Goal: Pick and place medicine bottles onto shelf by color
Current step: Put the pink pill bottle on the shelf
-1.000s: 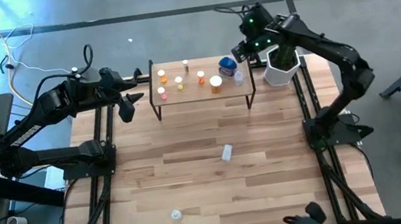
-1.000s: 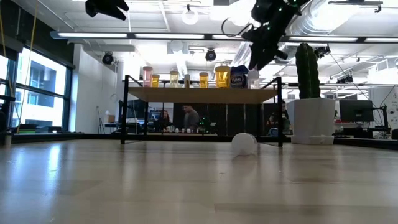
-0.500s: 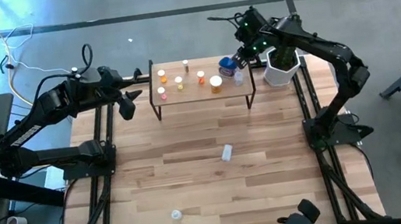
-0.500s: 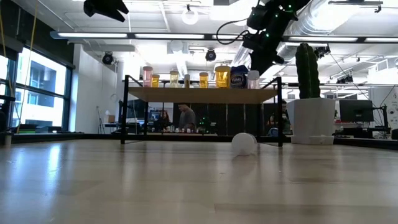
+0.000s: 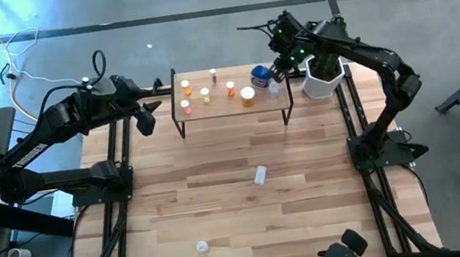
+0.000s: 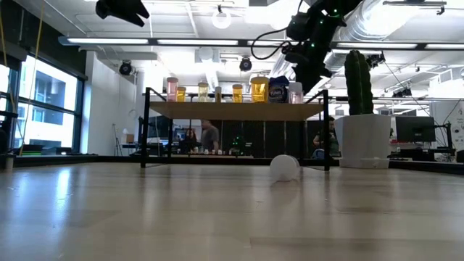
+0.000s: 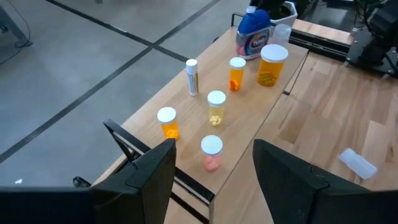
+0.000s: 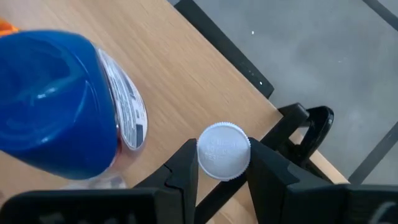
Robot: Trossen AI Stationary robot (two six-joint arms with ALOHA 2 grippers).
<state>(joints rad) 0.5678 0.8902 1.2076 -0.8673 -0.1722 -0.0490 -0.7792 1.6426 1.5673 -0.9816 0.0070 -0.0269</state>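
Note:
The shelf (image 5: 232, 112) stands at the table's far side and carries several orange bottles, a pink-filled one (image 7: 211, 153), a white vial (image 7: 192, 76) and the large blue bottle (image 5: 260, 75). My right gripper (image 8: 222, 163) reaches down at the shelf's right end, just beside the blue bottle (image 8: 62, 106), and is shut on a small white-capped clear bottle (image 6: 295, 92). My left gripper (image 5: 149, 117) waits open and high, left of the shelf. Two white bottles (image 5: 260, 175) (image 5: 202, 247) lie on the tabletop. My right gripper pinches the small clear bottle between its two fingers (image 8: 185, 174), just under the white cap (image 8: 224, 151), which shows whole between them. The fingers come from above, slanting down. The bottle stays upright, with its base on the shelf's right end (image 6: 308, 110).
A white pot with a green cactus (image 5: 322, 79) stands just right of the shelf, close to my right arm. The shelf's black legs (image 5: 287, 113) stand on the table. The table's near half holds only the two lying bottles. People move in the room beyond.
My right arm's wrist has drawn a little toward the far edge while the gripper has come down slightly at the shelf's right end. The small clear bottle has come down with the gripper.

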